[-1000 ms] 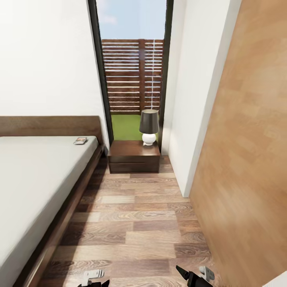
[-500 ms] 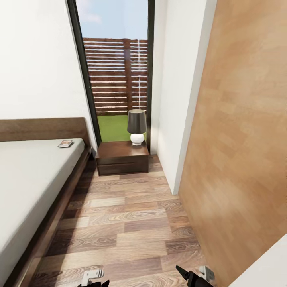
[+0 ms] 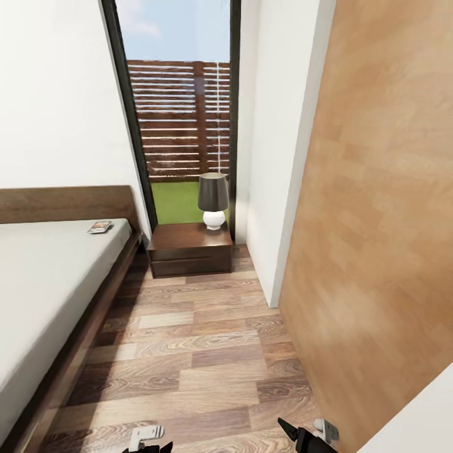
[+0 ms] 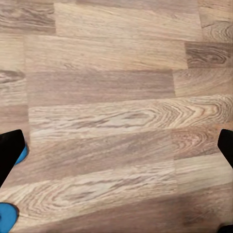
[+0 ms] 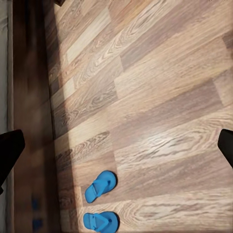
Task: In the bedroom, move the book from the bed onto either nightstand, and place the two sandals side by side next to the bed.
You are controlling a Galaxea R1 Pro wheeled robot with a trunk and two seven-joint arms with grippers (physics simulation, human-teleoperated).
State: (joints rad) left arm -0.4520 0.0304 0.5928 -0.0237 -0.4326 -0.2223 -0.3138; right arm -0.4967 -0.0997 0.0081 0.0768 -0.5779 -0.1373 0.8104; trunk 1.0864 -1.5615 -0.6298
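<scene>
Rolling up the wood-plank floor (image 3: 207, 352) toward the book (image 3: 100, 226) at the bed's (image 3: 44, 283) head corner, near the nightstand (image 3: 189, 247); best halted alongside within reach. Both pincers apart, empty. Sandals (image 5: 100, 186) beside the bed.

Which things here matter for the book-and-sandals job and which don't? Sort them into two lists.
Belongs to the job:
book, lying on the mattress near the headboard
bed
nightstand
two blue sandals, on the floor beside the bed frame

Just there:
lamp, on the nightstand
window
wooden panel
</scene>
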